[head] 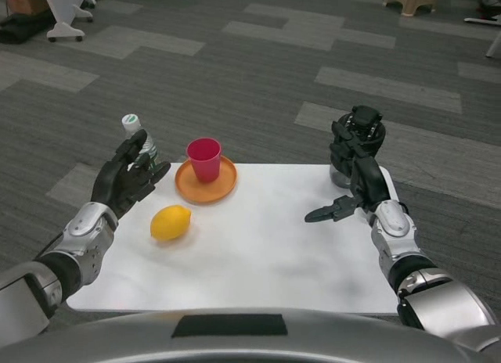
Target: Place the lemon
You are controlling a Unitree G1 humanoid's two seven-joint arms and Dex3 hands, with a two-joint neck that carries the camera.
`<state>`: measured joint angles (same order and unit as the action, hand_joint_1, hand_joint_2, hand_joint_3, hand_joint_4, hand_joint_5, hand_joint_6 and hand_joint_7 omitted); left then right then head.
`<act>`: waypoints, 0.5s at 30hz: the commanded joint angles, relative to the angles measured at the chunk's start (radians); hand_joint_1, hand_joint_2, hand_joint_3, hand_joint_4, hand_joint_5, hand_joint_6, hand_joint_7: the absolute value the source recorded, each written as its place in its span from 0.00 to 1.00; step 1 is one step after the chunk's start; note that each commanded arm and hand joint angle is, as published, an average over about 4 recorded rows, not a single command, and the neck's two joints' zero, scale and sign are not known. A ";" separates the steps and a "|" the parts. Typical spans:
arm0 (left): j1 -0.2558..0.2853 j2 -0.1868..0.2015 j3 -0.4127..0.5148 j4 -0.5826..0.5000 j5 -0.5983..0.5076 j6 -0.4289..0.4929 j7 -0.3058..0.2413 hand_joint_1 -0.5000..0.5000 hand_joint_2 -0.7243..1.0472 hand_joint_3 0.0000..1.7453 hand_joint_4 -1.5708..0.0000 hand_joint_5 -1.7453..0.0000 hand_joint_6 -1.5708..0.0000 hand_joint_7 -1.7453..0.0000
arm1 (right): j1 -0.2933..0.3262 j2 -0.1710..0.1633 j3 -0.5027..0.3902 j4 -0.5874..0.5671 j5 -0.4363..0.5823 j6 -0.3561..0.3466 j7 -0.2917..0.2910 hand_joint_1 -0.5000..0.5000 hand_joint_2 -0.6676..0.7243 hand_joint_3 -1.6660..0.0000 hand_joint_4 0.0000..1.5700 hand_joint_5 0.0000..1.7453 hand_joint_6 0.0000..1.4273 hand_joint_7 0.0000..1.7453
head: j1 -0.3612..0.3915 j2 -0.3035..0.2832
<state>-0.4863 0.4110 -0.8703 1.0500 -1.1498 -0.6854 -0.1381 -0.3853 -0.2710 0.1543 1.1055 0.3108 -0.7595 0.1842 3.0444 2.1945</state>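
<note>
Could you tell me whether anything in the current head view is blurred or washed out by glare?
Head view: sharp overall; the lemon and red cup are crisp, the white table is evenly lit with soft shadows and no glare; the left hand hides most of the bottle.
</note>
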 commanded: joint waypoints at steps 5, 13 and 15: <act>0.017 0.019 0.055 -0.032 -0.008 -0.044 -0.002 1.00 1.00 0.05 1.00 1.00 0.93 1.00 | -0.027 -0.007 0.005 0.002 0.005 0.005 -0.003 0.42 0.55 0.86 0.00 0.22 0.00 0.00 | -0.060 0.011; 0.021 0.020 0.073 -0.048 -0.008 -0.059 -0.002 1.00 1.00 0.05 1.00 1.00 0.93 1.00 | -0.027 -0.008 0.004 -0.001 0.005 0.005 -0.003 0.42 0.55 0.86 0.00 0.22 0.00 0.00 | -0.069 0.025; 0.021 0.021 0.076 -0.053 -0.008 -0.061 -0.002 1.00 1.00 0.05 1.00 1.00 0.93 1.00 | -0.027 -0.008 0.003 -0.003 0.005 0.005 -0.003 0.42 0.55 0.86 0.00 0.22 0.00 0.00 | -0.070 0.028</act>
<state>-0.4685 0.4126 -0.8067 1.0062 -1.1524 -0.7312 -0.1381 -0.3855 -0.2712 0.1582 1.1054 0.3108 -0.7593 0.1842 2.9753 2.2208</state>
